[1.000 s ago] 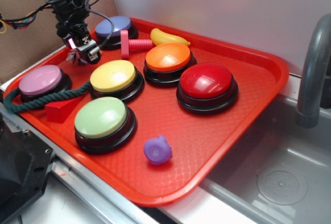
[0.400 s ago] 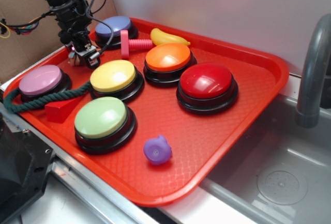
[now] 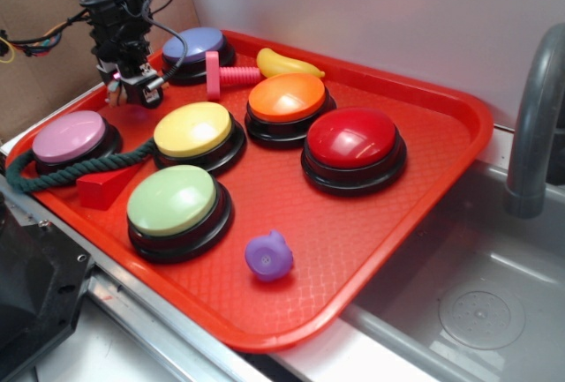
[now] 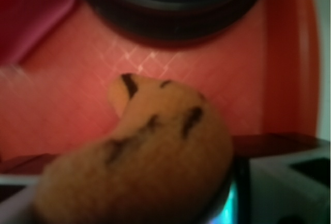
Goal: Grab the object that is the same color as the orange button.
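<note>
A red tray (image 3: 424,148) sits beside a sink and carries six dome buttons. At its far left corner the gripper (image 3: 132,89) hangs just above the tray floor, between the pink button (image 3: 71,135) and the purple button (image 3: 196,47). From the exterior view the plush tiger is almost wholly hidden behind the fingers, so its shape cannot be made out there. The wrist view is blurred and close: the plush tiger (image 4: 150,157) fills the lower half, orange with dark stripes, its lower edge cut off by the frame. Its long axis runs diagonally from lower left to upper right, and a narrower end curls up toward the purple button's dark base. The tiger sits between the fingers (image 4: 279,182), which appear clamped on it, though the contact itself is hard to see. The orange button (image 3: 286,98) stands well to the right, near the tray's middle.
</note>
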Robot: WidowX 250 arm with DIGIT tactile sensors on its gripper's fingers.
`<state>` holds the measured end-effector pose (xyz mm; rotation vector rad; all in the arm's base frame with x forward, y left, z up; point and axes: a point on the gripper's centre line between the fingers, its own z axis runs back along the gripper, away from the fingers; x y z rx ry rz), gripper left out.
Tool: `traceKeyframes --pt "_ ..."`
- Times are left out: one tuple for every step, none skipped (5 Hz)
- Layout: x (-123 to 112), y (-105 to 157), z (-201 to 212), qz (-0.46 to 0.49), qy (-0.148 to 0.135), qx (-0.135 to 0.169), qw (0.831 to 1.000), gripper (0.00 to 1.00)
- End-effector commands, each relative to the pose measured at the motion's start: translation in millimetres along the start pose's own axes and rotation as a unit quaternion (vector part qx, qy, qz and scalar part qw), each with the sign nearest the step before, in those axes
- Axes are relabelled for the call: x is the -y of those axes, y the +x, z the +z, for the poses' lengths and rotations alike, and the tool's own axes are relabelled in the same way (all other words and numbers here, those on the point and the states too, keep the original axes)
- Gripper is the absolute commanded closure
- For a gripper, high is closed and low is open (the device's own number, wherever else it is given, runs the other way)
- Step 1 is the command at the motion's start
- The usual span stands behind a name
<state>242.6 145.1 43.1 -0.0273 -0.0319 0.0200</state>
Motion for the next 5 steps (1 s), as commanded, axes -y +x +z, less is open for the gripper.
traceKeyframes --pt "55 5 79 -0.003 -0.002 0.039 0.999 1.00" --pt "87 2 93 -0.030 -0.007 0.040 0.999 1.00" --pt "117 -5 101 -0.065 -0.008 0.036 0.997 1.00" --pt "143 -11 101 -0.085 0.022 0.027 0.996 1.00" --pt "127 -12 100 -0.042 0.020 0.019 0.999 1.00"
